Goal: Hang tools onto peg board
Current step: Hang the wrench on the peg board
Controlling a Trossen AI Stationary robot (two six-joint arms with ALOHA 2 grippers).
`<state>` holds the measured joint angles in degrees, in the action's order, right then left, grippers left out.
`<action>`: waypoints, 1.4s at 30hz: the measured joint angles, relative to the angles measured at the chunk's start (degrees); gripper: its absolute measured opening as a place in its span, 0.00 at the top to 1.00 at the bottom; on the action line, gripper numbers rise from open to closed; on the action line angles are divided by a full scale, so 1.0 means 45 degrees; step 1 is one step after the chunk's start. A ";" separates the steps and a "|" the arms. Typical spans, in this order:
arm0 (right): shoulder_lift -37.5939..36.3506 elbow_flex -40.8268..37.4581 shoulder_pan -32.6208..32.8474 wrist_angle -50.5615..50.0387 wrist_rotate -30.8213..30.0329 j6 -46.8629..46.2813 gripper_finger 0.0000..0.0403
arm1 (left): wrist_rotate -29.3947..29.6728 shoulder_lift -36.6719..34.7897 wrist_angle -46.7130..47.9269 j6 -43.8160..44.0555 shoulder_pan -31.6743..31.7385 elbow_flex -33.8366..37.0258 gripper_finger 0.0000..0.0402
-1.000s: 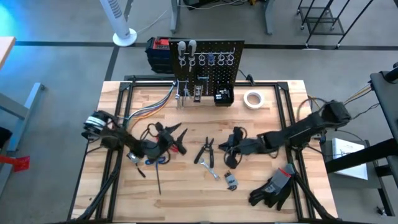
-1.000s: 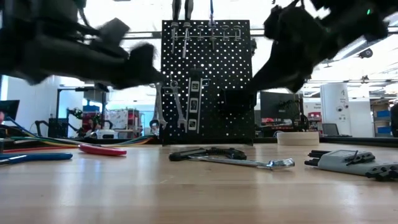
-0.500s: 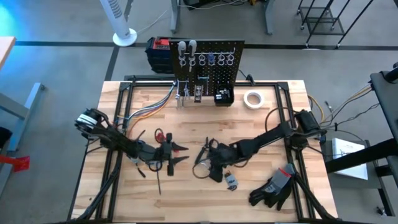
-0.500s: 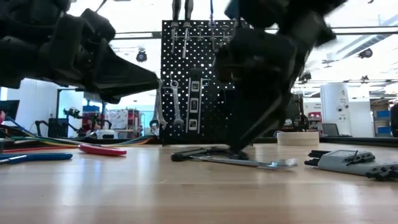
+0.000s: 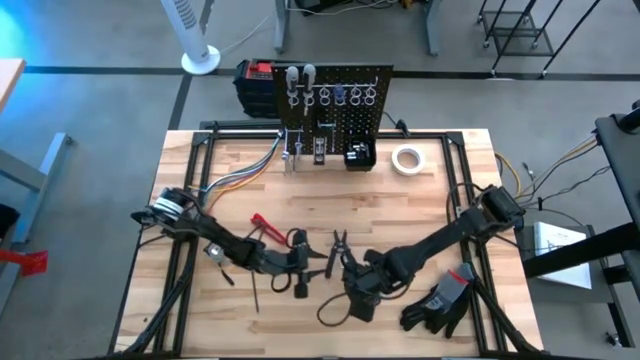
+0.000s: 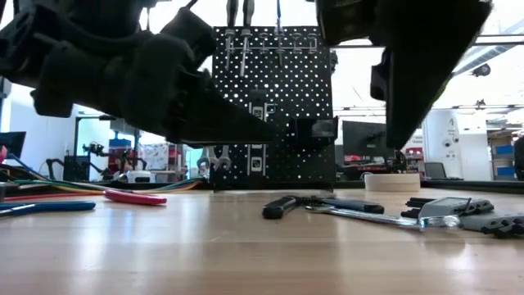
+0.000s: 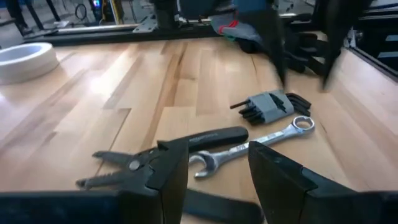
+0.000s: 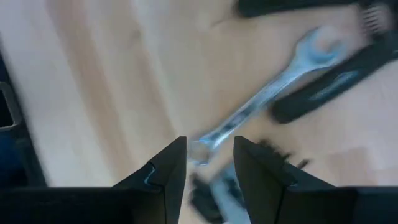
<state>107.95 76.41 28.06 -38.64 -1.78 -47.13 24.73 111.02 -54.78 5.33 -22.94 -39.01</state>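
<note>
The peg board [image 5: 335, 100] stands upright at the table's far edge with tools on its hooks. On the wood lie a silver wrench [image 7: 249, 146], black pliers [image 7: 161, 155], a hex key set [image 7: 270, 106] and a red-handled tool [image 5: 262, 225]. My left gripper [image 7: 217, 177] is open, low and nearly level near the table's front middle [image 5: 312, 270], with the wrench and pliers just ahead of its fingers. My right gripper [image 8: 210, 165] is open and points down above the wrench [image 8: 267, 93], right of the left one [image 5: 353, 285].
A white tape roll [image 5: 405, 158] sits at the far right, and black gloves [image 5: 440, 302] lie at the near right. A blue-handled tool [image 6: 41, 207] lies toward the left. A red-and-black box [image 5: 255, 80] stands behind the board. Bare wood shows across the table's middle.
My left gripper has gone toward the near edge and the table's right, sinking and tipping toward level. My right gripper has moved straight toward the near edge and tipped from level to pointing down. The wrench and pliers have shifted on the table.
</note>
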 joint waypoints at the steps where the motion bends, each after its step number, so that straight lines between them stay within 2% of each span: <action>1: 0.0014 0.0032 0.0077 0.0128 0.0187 -0.0132 0.70 | 0.0005 0.0133 0.0013 -0.0114 0.0018 -0.0160 0.61; 11: 0.0831 -0.0033 -0.0204 0.0102 0.1297 -0.1138 0.74 | 0.0049 0.0293 0.0513 -0.0277 0.0097 -0.0495 0.61; 15: 0.1595 -0.0011 -0.0224 0.0132 0.2043 -0.0814 0.72 | 0.0052 0.0277 0.0557 -0.0039 0.0097 -0.0356 0.61; 21: 0.1567 -0.0040 -0.0591 -0.0188 0.2370 0.0273 0.72 | 0.0058 0.0269 0.0602 -0.0057 0.0313 -0.0307 0.61; 30: 0.1971 -0.0268 -0.1176 -0.0356 0.2612 0.1917 0.80 | 0.0062 0.0247 0.0579 -0.0012 0.0612 -0.0409 0.61; 33: 0.2010 -0.0277 -0.1228 -0.0431 0.2481 0.2481 0.81 | 0.0058 0.0247 0.0633 0.0155 0.0612 -0.0373 0.61; 37: 0.2010 -0.0249 -0.1293 -0.0954 0.1494 0.3459 0.81 | 0.0058 0.0247 0.0685 0.0271 0.0612 -0.0367 0.61; 42: 0.2014 -0.0284 -0.1559 -0.1517 0.0517 0.4991 0.88 | 0.0058 0.0247 0.0695 0.0323 0.0612 -0.0358 0.61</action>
<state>117.01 75.13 21.04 -45.46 0.55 -24.67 24.99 112.14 -51.66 6.78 -20.18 -40.62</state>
